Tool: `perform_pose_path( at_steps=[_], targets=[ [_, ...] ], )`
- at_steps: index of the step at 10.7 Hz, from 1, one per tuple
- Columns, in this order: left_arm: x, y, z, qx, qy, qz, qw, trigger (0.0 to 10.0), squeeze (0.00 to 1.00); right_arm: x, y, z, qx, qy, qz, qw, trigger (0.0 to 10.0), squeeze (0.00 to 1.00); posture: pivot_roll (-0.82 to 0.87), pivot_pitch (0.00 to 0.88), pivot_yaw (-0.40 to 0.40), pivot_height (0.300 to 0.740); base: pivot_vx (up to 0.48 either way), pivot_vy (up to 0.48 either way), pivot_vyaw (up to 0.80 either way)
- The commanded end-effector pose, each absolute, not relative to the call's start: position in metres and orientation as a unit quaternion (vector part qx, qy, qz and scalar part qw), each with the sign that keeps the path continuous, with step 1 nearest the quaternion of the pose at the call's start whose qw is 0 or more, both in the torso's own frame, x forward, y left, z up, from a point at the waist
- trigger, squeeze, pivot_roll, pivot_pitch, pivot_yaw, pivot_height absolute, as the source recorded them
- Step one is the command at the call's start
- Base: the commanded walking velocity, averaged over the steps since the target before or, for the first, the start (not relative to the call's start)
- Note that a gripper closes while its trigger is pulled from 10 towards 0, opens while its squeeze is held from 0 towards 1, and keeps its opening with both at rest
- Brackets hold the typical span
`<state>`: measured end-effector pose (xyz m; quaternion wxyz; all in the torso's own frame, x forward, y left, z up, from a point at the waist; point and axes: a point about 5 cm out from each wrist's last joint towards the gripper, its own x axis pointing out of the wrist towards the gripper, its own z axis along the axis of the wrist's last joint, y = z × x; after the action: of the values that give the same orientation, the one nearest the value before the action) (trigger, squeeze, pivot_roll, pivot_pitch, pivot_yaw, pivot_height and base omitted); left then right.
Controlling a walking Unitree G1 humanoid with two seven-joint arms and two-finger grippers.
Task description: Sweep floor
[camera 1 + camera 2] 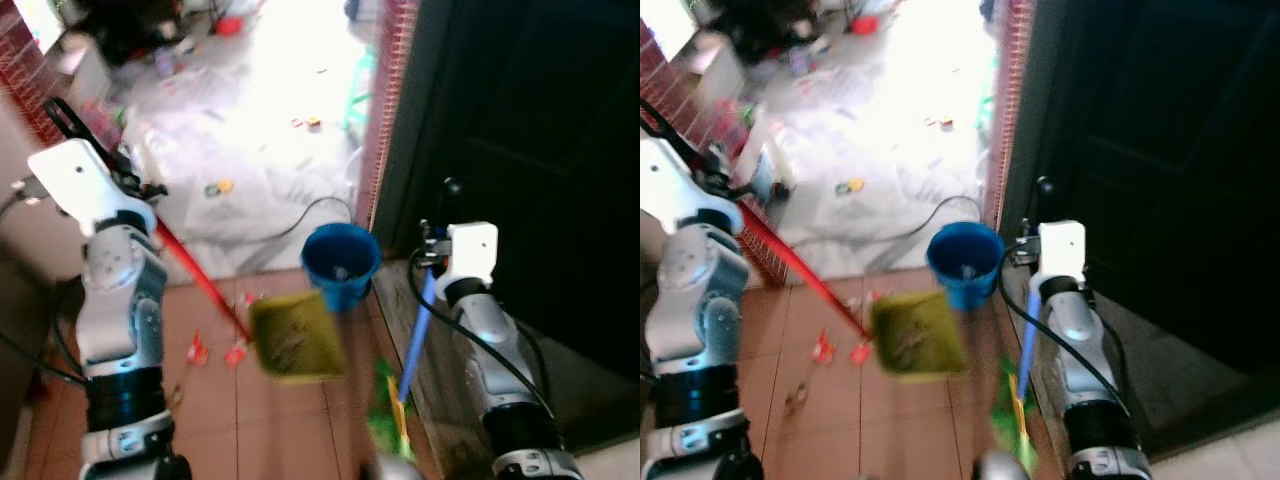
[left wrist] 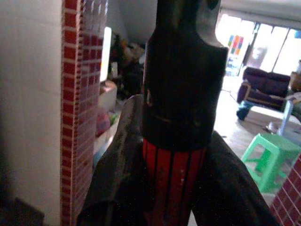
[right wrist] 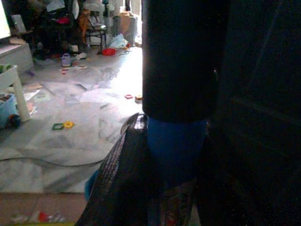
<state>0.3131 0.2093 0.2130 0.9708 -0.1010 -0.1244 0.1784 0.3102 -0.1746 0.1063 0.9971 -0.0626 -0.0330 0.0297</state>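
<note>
The left gripper [image 2: 174, 188] has its fingers [image 2: 117, 174] clenched on one red handle [image 2: 173, 181], which carries a black cap at its top end. In the head views that handle [image 1: 200, 280] slants down from the left gripper [image 1: 130, 190] to one olive-green dustpan [image 1: 296, 337], which sits tilted above the terracotta tile floor [image 1: 270, 420].

The right gripper [image 3: 164, 188] has its fingers [image 3: 122, 179] grasping one blue broom handle [image 3: 175, 150], also topped by a black end. From the head, the blue broom handle [image 1: 417, 335] runs down from the right gripper [image 1: 432, 262] to a green broom head [image 1: 390, 420] low on the tiles, just beside the dustpan's right edge.

One blue bucket [image 1: 340, 262] stands on the floor where the tiles meet the pale marble floor [image 1: 270, 140], just behind the dustpan. A few red scraps [image 1: 215, 350] lie on the tiles to the left of the dustpan, near the red handle. One dark cable [image 1: 290, 222] curves across the marble toward the bucket. Small coloured bits [image 1: 218, 187] are scattered over the marble further off, too blurred to count. One green stool [image 2: 270, 157] stands on the far floor, and a red brick-tiled wall edge [image 1: 385, 110] rises beside a dark door [image 1: 530, 170] on the right.
</note>
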Motion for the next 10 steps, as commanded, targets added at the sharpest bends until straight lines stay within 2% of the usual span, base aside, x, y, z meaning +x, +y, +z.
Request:
perform_pose_path(
  at_steps=[1,10],
  targets=[
    [0.313,0.203,0.232,-0.119,-0.166,0.164,0.965,10.0,0.0,0.311,-0.176,0.112,-0.064,-0.045,0.03,0.996,10.0,0.0,-0.1,0.015,0.057,0.74,0.48,0.0,0.0],
    [0.32,0.2,0.249,-0.082,-0.21,0.161,0.961,10.0,0.0,0.309,-0.17,0.108,-0.059,-0.037,0.049,0.996,10.0,0.0,-0.11,0.025,0.055,0.74,0.479,0.0,0.0]
  ],
)
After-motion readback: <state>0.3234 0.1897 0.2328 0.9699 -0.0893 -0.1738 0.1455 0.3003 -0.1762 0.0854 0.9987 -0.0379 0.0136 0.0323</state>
